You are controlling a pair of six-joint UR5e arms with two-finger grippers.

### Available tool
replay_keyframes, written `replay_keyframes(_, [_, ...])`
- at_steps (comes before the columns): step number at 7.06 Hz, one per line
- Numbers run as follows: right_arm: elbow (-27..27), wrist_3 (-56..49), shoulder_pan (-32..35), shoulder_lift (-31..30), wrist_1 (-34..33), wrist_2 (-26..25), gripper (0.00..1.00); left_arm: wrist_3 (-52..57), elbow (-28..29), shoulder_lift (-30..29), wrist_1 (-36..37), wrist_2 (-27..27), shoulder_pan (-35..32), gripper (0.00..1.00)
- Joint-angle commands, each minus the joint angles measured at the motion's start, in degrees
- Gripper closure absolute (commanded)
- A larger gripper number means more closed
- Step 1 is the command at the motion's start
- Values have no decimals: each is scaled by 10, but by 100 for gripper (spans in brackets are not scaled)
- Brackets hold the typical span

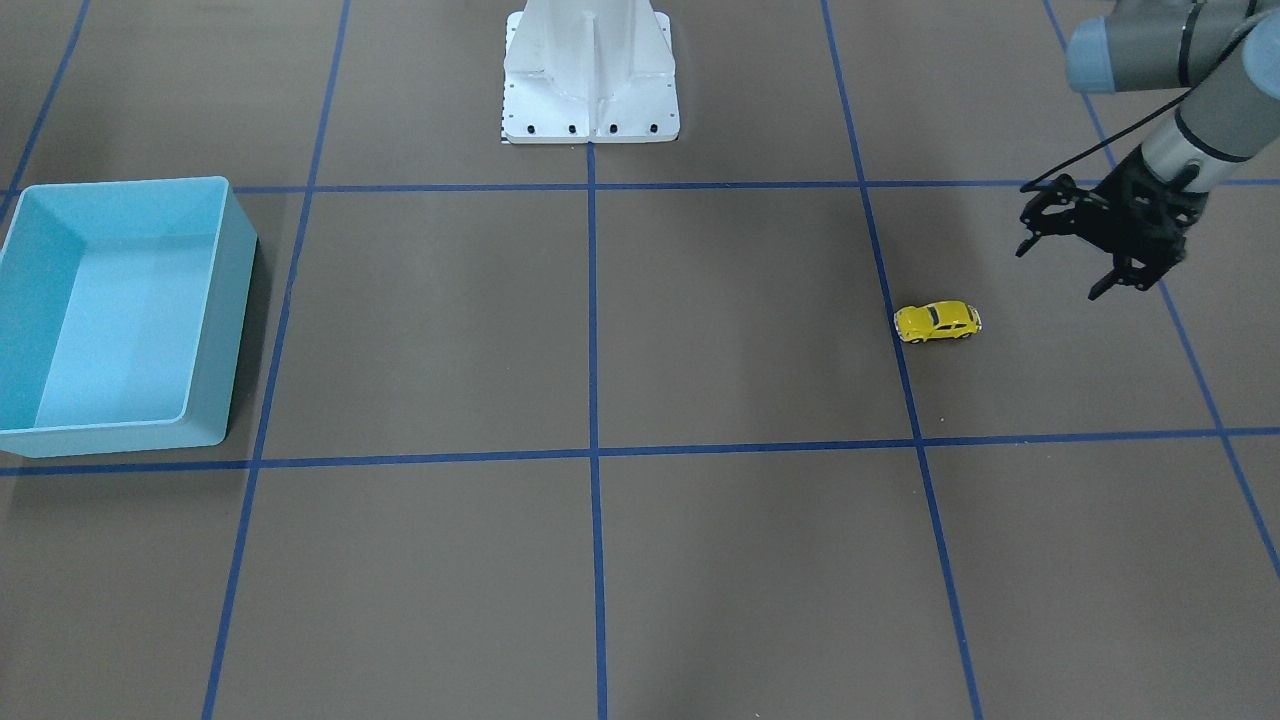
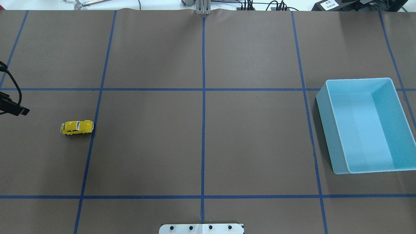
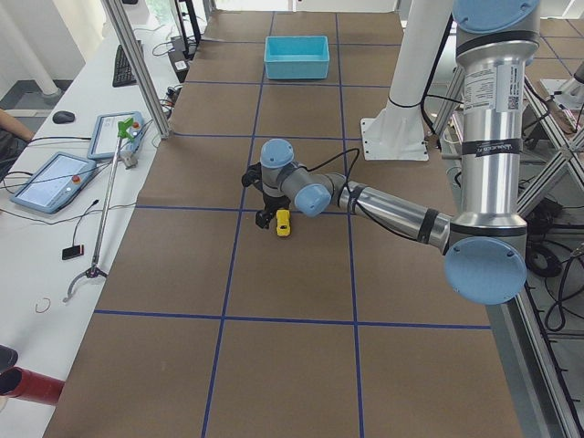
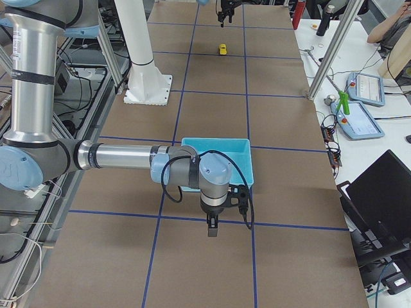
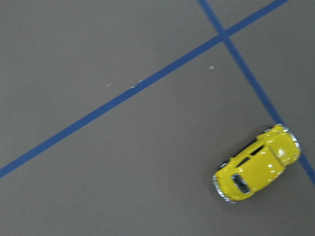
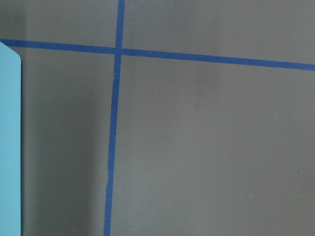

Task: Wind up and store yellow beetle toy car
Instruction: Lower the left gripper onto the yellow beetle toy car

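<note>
- Front-facing view: the yellow beetle toy car [image 1: 937, 322] stands on its wheels on the brown counter [image 1: 700, 560], out toward 3 o'clock and just beside a blue tape line [image 1: 905, 380]. The left hand [image 1: 1058, 272] hangs above the counter at about 2 o'clock from the car. It is apart from the car, with its fingers spread wide and nothing between them. I judge this is a reach being lined up, so the winding has not begun. The light blue bin [image 1: 215, 320] sits at 9 o'clock, well apart from the car and with nothing in it, ready as the storage place.
- Overhead view: the car [image 2: 77, 127] is at 9 o'clock and the bin [image 2: 367, 130] at 3 o'clock. The car's 3 o'clock end just meets a tape line.
- Left side view: the near arm stretches low over the counter, putting the left hand [image 3: 265, 217] just at 9 o'clock of the car [image 3: 284, 223]. The bin [image 3: 297, 55] is far off at 12 o'clock.
- Right side view: the near arm holds the right hand [image 4: 215, 228] pointing down at 6 o'clock of the bin [image 4: 247, 154], likely waiting there. Its fingers are spread wide.
- Left wrist view: the car [image 5: 257, 164] lies at 4 o'clock, off centre, so the hand probably has to shift over it.
- Right wrist view: only a bin edge [image 6: 10, 147] shows, at 9 o'clock.
</note>
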Motion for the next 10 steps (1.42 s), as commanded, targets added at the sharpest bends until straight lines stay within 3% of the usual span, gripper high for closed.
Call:
replay_keyframes(1, [0,-1,0,0,1,-1,0,135,-4,-1,-59,5,34,0])
replay_keyframes(4, [1,-1,0,0,1,0,0,141,20,-18,-78,7,63,0])
replay_keyframes(5, [1,-1,0,0,1,0,0,186,19,-20,-77,7,63,0])
replay_keyframes(6, [6,-1,0,2,1,0,0,336,21,-30,-70,24,64,0])
replay_keyframes(7, [18,-1,0,0,1,3,0,379,34,-36,-69,26,64,0])
replay_keyframes(8, [30,-2,0,-3,0,-1,0,379,73,-64,-64,24,63,0])
replay_keyframes(10, [28,-2,0,-2,1,-1,0,379,78,-62,-64,25,64,0])
